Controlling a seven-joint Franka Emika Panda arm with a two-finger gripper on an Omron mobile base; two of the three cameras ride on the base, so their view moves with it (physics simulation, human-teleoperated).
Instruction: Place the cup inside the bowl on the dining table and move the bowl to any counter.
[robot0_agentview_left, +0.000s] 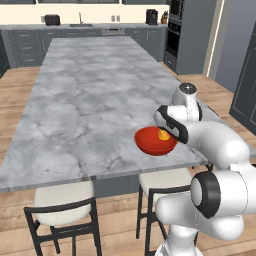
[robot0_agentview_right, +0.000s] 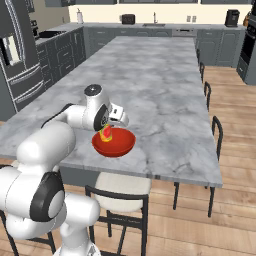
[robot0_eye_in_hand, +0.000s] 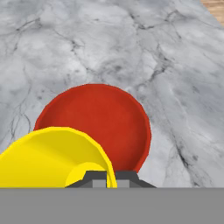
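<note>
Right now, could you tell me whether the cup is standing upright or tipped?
Upright. In the hand view the cup shows its open mouth facing up, held in the gripper above the bowl.

Long grey-veined marble table (robot0_agentview_left: 95, 100) runs from the near edge toward 12 o'clock. A shallow glossy red bowl (robot0_agentview_left: 154, 141) sits near its near right corner, at about 4 o'clock. A small yellow cup with orange patches (robot0_agentview_left: 163, 133) is held over the bowl's right side, under the white arm's wrist. Two cream-seated black chairs (robot0_agentview_left: 62, 212) tuck beneath the near edge.
</note>
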